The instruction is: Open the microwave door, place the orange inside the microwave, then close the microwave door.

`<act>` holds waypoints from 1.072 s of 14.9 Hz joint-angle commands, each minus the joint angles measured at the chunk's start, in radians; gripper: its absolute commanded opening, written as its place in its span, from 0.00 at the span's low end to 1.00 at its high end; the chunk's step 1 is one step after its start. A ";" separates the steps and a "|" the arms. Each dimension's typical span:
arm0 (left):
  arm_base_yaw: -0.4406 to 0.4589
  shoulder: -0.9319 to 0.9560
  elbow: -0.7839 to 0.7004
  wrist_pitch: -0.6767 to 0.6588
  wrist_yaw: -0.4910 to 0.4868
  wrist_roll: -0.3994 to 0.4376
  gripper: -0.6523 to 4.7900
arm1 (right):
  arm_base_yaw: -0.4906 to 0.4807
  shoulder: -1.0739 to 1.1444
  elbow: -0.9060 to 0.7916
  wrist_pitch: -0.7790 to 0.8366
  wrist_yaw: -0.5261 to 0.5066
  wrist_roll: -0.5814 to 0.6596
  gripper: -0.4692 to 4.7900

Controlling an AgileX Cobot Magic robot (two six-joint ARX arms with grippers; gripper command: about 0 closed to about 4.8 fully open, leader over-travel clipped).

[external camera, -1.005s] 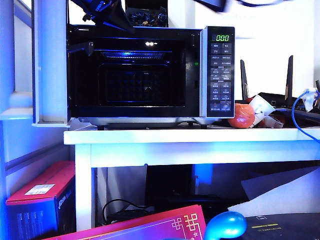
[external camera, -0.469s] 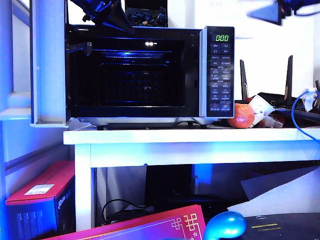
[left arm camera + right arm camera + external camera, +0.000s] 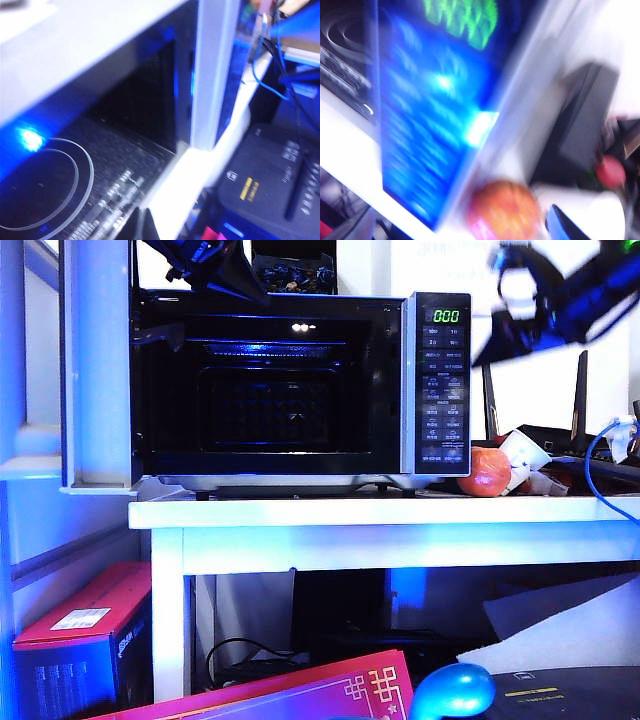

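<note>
Exterior view: the microwave [image 3: 300, 385] sits on a white table [image 3: 380, 515] with the microwave door [image 3: 100, 365] swung fully open at its left side.

The orange [image 3: 486, 472] rests on the table just right of the microwave, touching a white paper cup [image 3: 522, 455]. The right gripper [image 3: 515, 300], blurred, hangs above the orange, level with the microwave's green display [image 3: 444, 316]; its jaws look spread and empty. The left gripper [image 3: 205, 265] is at the microwave's upper left corner; whether it is parted or closed cannot be told.
</note>
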 commanded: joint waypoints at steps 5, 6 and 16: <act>-0.002 -0.003 0.001 0.019 0.005 0.008 0.11 | -0.003 0.149 0.003 0.168 0.089 -0.012 0.90; -0.002 -0.003 0.001 0.019 0.005 0.008 0.11 | -0.003 0.165 0.003 0.198 0.099 -0.011 0.90; -0.002 -0.003 0.001 0.018 0.005 0.008 0.11 | 0.009 0.339 0.103 0.309 0.070 -0.005 1.00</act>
